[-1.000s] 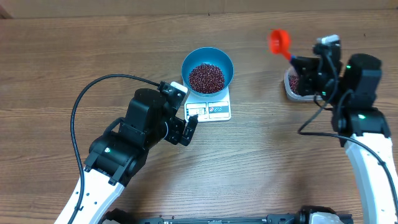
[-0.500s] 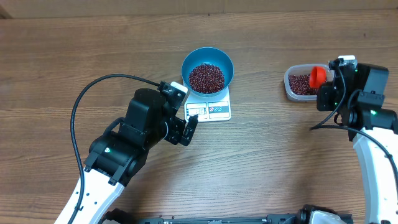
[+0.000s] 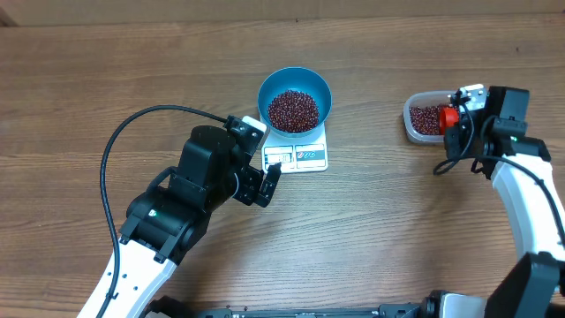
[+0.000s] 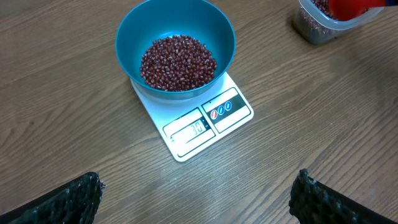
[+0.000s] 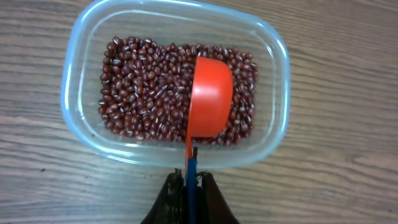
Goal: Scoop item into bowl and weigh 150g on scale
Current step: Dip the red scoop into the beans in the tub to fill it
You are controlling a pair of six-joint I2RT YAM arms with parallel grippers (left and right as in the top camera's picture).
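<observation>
Blue bowl (image 3: 266,88) of red-brown beans (image 3: 292,109) is seated on the white scale (image 3: 305,156). Near the scale's front left corner, the left gripper (image 3: 268,183) is held empty, jaws spread wide. Well right of the scale, the right gripper (image 5: 188,180) is clamped on a red scoop (image 5: 210,96) over a clear tub (image 5: 73,93) of beans.

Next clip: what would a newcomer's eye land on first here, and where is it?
The bright blue bowl, holding a heap of dark red-brown beans, sits on the small white scale near the middle of the overhead view. At the right, the right tool is shut on the handle of a red scoop, whose cup is over more beans in a clear plastic tub. The left tool hangs open just short of the scale.
</observation>
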